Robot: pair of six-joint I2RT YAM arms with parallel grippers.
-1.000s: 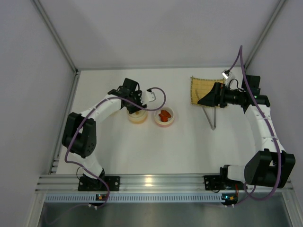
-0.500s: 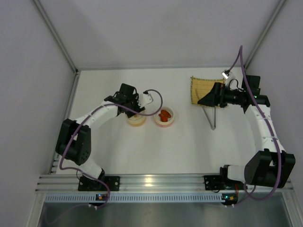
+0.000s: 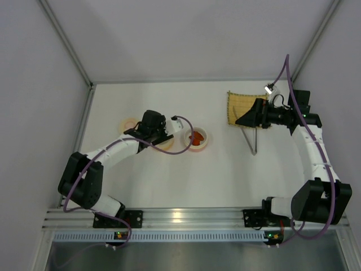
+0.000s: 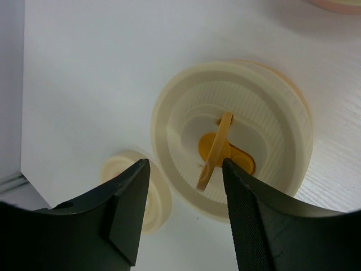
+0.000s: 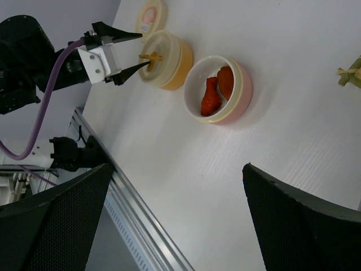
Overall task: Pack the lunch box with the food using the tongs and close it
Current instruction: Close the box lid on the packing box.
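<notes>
The lunch box stands in round parts. A yellow tier with a cream lid [image 4: 231, 152] and an upright yellow handle [image 4: 217, 149] lies under my left gripper [image 4: 183, 164]. That gripper is open, its fingertips just short of the handle and holding nothing. To the right is the pink bowl [image 3: 204, 135] with red-orange food [image 5: 214, 93] in it. The tongs [image 3: 252, 141] lie on the table at the right. Above their far end my right gripper [image 3: 240, 119] hangs wide open and empty.
A small pale lid [image 3: 127, 123] lies left of the yellow tier, also visible as the small lid [image 4: 141, 192]. A yellow bamboo mat [image 3: 240, 106] lies at the back right. The metal rail [image 5: 141, 226] runs along the near edge.
My left gripper has drawn back toward the near left over the lidded tier and opened a little. The small pale lid now shows. The right arm has not moved.
</notes>
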